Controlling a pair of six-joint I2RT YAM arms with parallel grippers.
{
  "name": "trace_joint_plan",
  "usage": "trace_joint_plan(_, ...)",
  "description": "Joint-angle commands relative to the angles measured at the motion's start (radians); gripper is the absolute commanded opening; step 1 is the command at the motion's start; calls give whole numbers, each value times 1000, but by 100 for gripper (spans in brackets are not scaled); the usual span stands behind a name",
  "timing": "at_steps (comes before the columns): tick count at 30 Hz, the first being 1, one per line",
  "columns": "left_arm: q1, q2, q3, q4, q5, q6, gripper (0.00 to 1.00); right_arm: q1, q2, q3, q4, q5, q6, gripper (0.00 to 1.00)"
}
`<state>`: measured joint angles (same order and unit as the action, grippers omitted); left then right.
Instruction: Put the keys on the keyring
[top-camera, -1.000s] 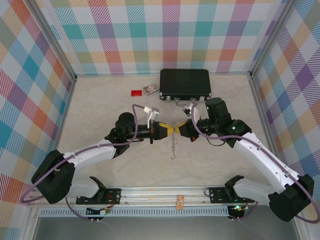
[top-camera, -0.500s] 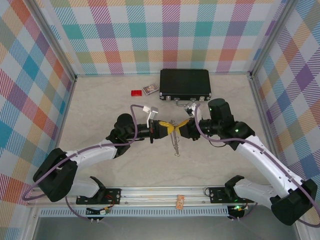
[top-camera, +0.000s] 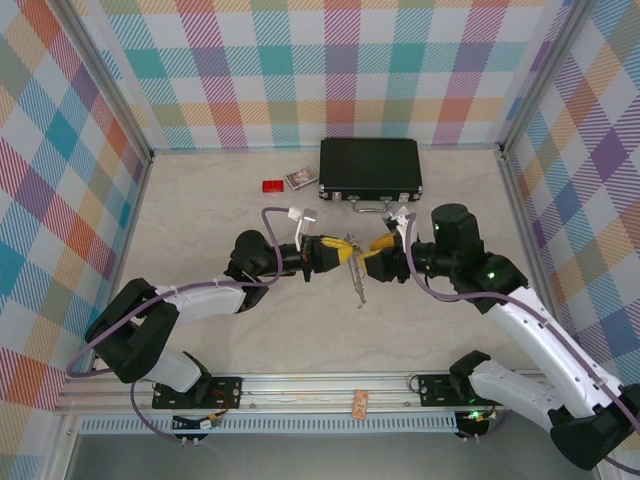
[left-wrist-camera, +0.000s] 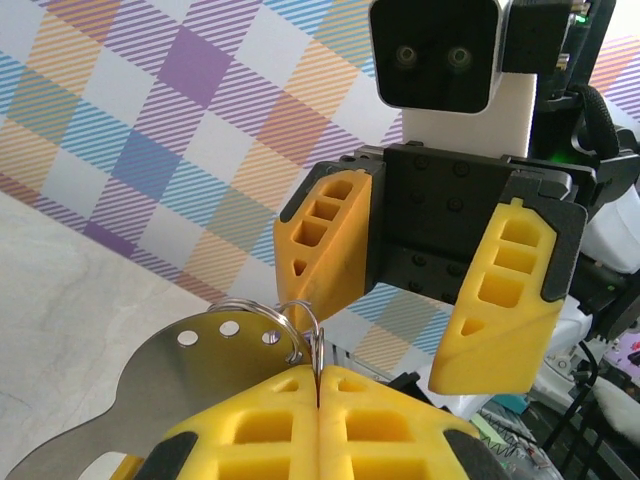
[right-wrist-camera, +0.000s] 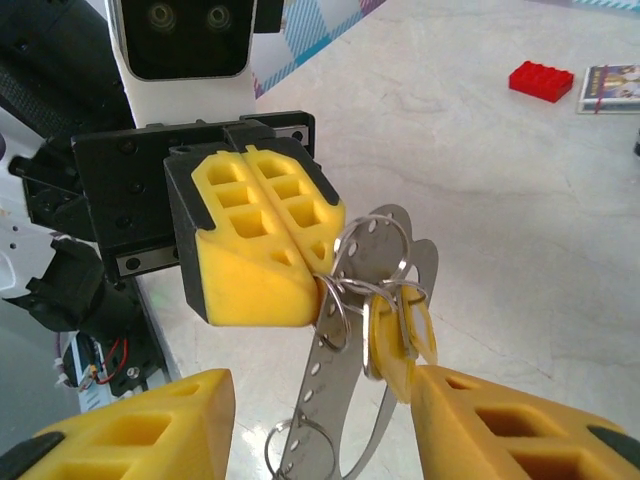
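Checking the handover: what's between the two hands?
In the right wrist view: split rings, a yellow-headed key and a perforated silver strip, held by the shut left hand, inside the open right hand.

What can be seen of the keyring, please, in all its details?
The keyring is several thin silver wire loops, overlapping. It is up in the air above the table, pinched at one edge between the shut jaws of the left gripper. A flat silver strip with holes and a yellow-headed key hang from it.
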<state>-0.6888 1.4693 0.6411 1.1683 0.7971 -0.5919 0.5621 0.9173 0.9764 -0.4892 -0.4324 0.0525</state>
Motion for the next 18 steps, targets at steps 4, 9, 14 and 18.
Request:
trace_joint_plan(4,2,-26,40,98,27,-25,0,-10,-98,-40,-14,106,0,52)
trace_joint_plan(9,1,-50,38,79,30,-19,0,-16,-127,-112,48,105,11,51)
trace_joint_plan(14,2,-65,36,73,37,-24,0,-17,-126,-205,181,88,16,46)
trace_joint_plan(18,1,-79,34,61,37,-25,0,-17,-118,-265,294,72,0,44)
